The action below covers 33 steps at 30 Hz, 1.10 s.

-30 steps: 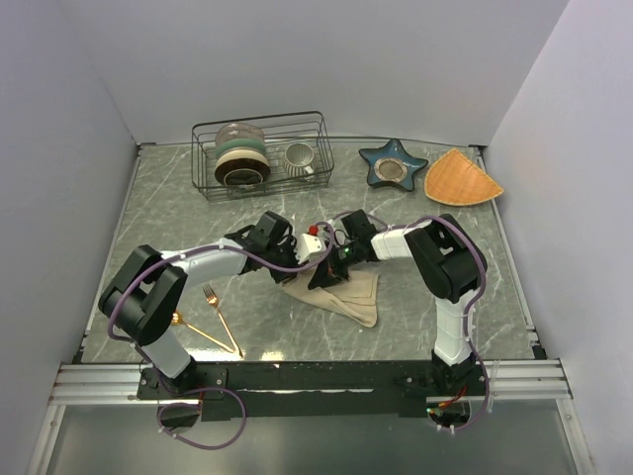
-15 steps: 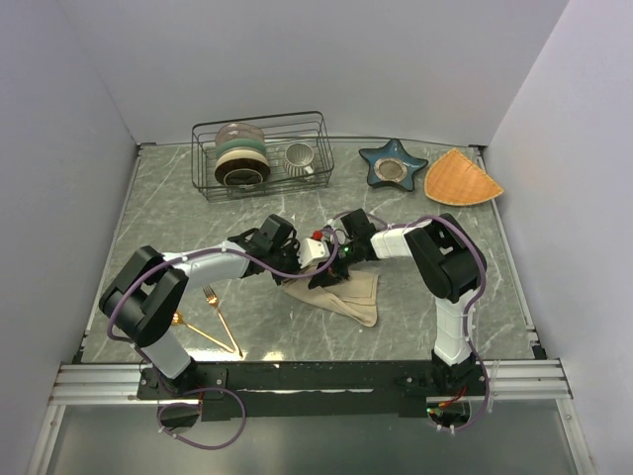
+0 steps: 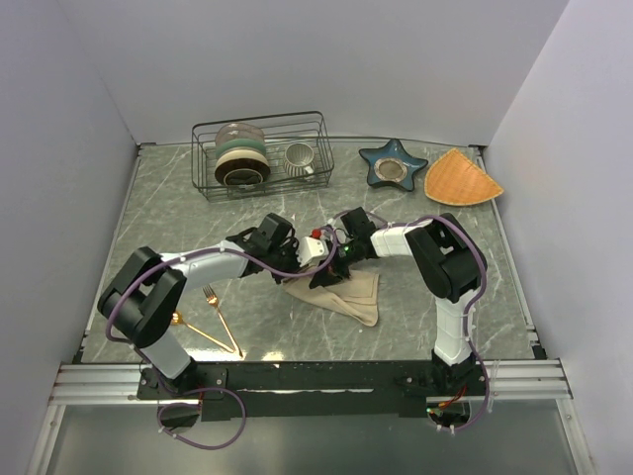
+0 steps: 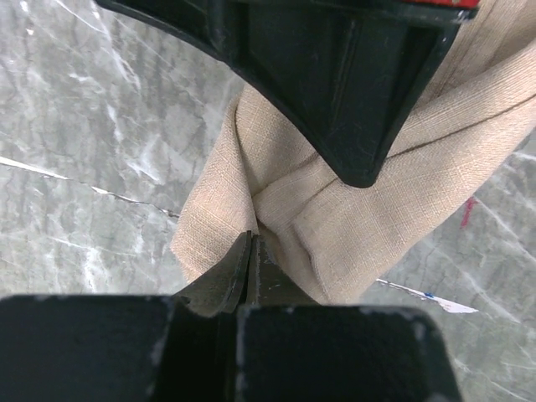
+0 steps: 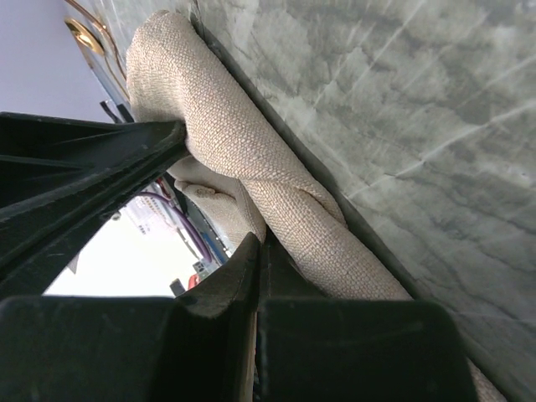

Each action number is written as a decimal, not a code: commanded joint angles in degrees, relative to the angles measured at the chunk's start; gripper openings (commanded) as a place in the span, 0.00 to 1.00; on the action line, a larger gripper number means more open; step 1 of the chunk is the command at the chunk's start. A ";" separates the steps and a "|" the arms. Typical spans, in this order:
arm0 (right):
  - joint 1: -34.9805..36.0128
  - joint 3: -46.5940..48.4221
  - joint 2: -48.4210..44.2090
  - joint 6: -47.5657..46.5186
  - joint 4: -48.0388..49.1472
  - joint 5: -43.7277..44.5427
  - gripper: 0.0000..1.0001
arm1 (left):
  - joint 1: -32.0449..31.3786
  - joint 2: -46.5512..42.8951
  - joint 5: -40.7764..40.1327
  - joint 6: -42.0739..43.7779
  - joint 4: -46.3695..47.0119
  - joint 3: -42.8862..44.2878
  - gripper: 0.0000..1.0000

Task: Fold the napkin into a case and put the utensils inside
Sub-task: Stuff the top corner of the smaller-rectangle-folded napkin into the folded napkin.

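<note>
Bare table [image 3: 297, 334] lay open at six o'clock of the napkin [image 3: 356, 297]. The fork [image 3: 220, 317] and spoon [image 3: 203, 333] lay at nine, the rack [image 3: 287, 117] at eleven, the star dish [image 3: 371, 156] at one.

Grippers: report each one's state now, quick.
Left gripper: fingers closed, pinching the napkin.
Right gripper: fingers closed, pinching the napkin.

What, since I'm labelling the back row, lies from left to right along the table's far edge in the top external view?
wire dish rack → blue star-shaped dish → orange woven mat
</note>
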 commanded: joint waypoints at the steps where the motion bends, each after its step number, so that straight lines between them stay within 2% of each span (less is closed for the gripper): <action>1: -0.52 1.92 -0.42 -2.55 -2.92 3.30 0.00 | 0.93 -3.75 3.85 -1.35 0.63 1.38 0.01; 16: -0.52 3.86 0.38 -2.64 -3.71 2.86 0.00 | 1.63 -4.63 4.38 -1.35 0.46 1.56 0.01; 22: -0.78 7.99 -0.15 -2.64 -6.78 2.60 0.00 | 1.63 -4.72 5.44 -0.29 -0.07 1.29 0.01; 33: -0.96 14.49 5.11 -6.94 -14.16 6.55 0.00 | 1.72 -4.90 5.53 -0.29 0.37 1.12 0.01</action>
